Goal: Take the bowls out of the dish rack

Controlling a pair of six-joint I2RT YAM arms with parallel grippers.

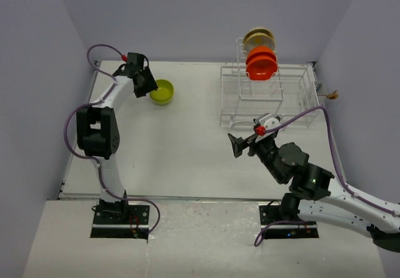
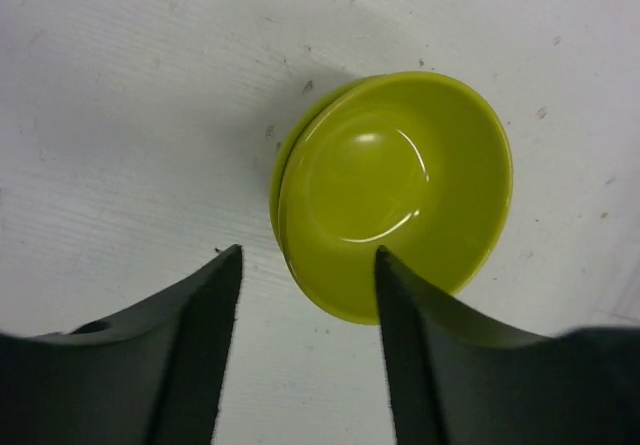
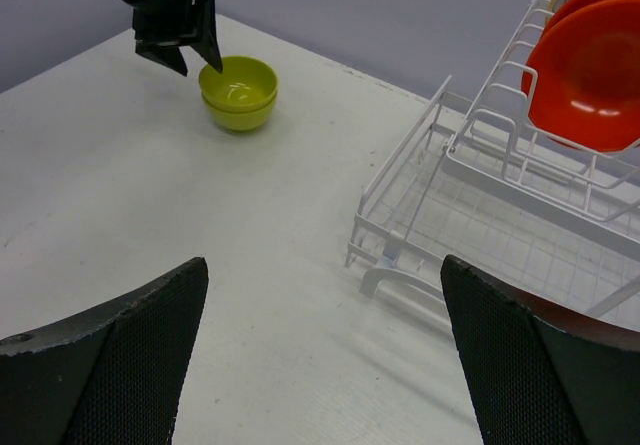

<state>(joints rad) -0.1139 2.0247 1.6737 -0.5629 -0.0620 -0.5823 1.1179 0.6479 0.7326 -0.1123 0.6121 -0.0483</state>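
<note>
The left tool [image 2: 305,255] stood half open at the left rim of the lime-green bowl [image 2: 400,185] on the counter [image 2: 120,115]; the right tool [image 3: 325,263] was wide and empty.

white-black arms [image 1: 107,175], purple cables [image 1: 103,45]

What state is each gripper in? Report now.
Left gripper: open, by the lime-green bowl, holding nothing.
Right gripper: open, empty.

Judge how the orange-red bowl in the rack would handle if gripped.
The orange-red bowl looks glossy, so its rim may slip in a pinch. It stands on edge in the dish rack, so it could roll if released that way. It looks rigid and would probably hold its shape.
</note>
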